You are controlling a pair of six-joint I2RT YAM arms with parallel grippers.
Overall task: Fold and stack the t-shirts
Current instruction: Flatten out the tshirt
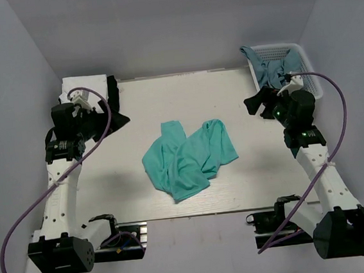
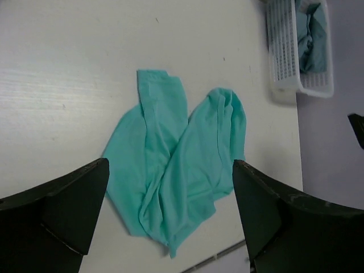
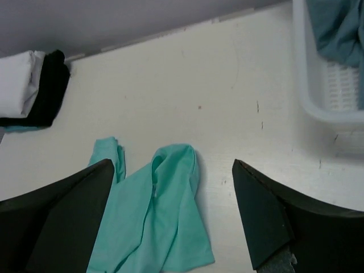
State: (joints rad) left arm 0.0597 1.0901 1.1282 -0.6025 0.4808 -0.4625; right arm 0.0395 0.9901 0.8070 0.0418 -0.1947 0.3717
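A turquoise-green t-shirt (image 1: 187,158) lies crumpled and unfolded at the middle of the table; it also shows in the left wrist view (image 2: 176,170) and the right wrist view (image 3: 153,227). A folded white shirt (image 1: 85,86) and a folded black shirt (image 1: 115,99) are stacked at the back left, also seen in the right wrist view, white (image 3: 17,79) and black (image 3: 48,88). My left gripper (image 1: 99,112) hovers by that stack, open and empty (image 2: 170,227). My right gripper (image 1: 258,101) hovers near the basket, open and empty (image 3: 173,222).
A white lattice basket (image 1: 309,66) stands at the back right corner with teal cloth (image 1: 269,70) in it and draped over its back left rim. It also shows in the left wrist view (image 2: 281,51) and right wrist view (image 3: 324,116). Grey walls enclose the table.
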